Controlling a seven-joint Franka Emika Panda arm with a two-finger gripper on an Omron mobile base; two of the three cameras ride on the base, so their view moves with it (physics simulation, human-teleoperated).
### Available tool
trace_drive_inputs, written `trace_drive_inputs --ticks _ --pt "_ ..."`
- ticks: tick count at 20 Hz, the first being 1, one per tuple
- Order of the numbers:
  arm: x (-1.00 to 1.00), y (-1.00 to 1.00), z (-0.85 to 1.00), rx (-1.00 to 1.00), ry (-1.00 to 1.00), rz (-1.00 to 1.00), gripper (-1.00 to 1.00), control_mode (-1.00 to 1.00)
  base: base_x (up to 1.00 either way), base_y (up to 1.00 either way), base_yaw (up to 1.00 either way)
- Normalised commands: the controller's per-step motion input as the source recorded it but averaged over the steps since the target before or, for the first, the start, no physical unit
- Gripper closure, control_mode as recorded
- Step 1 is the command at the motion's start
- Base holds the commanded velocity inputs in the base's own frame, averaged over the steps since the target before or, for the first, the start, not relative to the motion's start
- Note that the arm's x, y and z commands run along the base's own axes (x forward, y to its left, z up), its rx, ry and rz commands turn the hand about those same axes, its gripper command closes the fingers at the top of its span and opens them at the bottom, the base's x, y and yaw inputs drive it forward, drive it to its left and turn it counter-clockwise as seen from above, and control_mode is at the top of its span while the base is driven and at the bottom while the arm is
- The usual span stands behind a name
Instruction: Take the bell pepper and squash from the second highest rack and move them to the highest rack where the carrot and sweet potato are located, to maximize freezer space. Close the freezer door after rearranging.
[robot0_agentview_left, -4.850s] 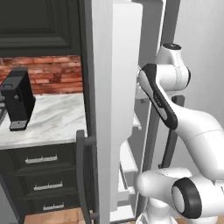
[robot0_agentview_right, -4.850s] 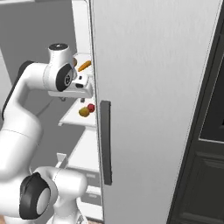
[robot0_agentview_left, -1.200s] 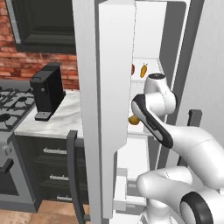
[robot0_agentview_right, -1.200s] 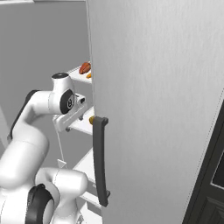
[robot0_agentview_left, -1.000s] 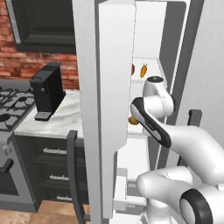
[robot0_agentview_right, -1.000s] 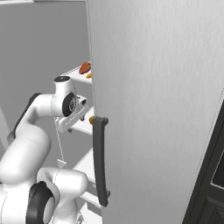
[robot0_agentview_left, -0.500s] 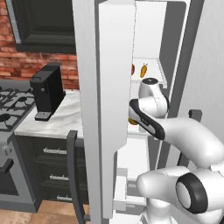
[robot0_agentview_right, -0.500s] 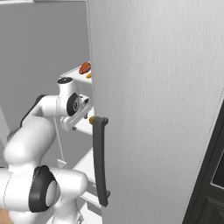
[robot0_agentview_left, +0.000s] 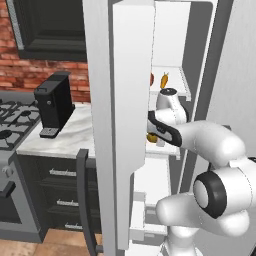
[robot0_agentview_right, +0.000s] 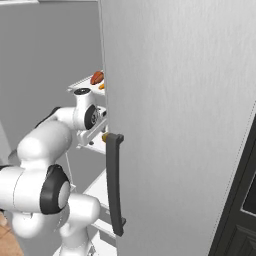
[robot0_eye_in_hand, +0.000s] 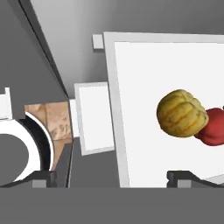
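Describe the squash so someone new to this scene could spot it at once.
Look inside the open freezer, at the white shelf the arm reaches over. In the hand view, the squash sits on it touching the bell pepper. It is the yellow, ribbed, rounded lump; its neighbour is red.

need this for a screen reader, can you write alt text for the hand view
A ribbed yellow squash sits on a flat white freezer rack, touching a red bell pepper partly cut off at the right edge. The open gripper hangs above, its dark fingertips low in the picture, holding nothing.
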Motion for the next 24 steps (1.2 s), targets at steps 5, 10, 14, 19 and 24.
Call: trace_drive_inputs --ticks 5,10,14,19,24 --pt "0.17 -0.19 -0.4 -0.04 -0.16 0.0 -1.0 -1.0 0.0 0.0 0.0" --pt "0.17 0.0 -0.12 -0.03 -0.05 -0.01 -1.0 -1.0 0.0 0.0 0.0" --pt "0.15 0.19 0.0 0.0 0.0 -0.15 -1.0 -1.0 0.0 0.0 0.0" --pt "0.12 0.0 -0.01 0.0 0.0 -0.17 -1.0 -1.0 0.0 0.0 0.0" --pt "0.22 0.0 -0.03 0.0 0.01 -0.17 -1.0 -1.0 0.0 0.0 0.0"
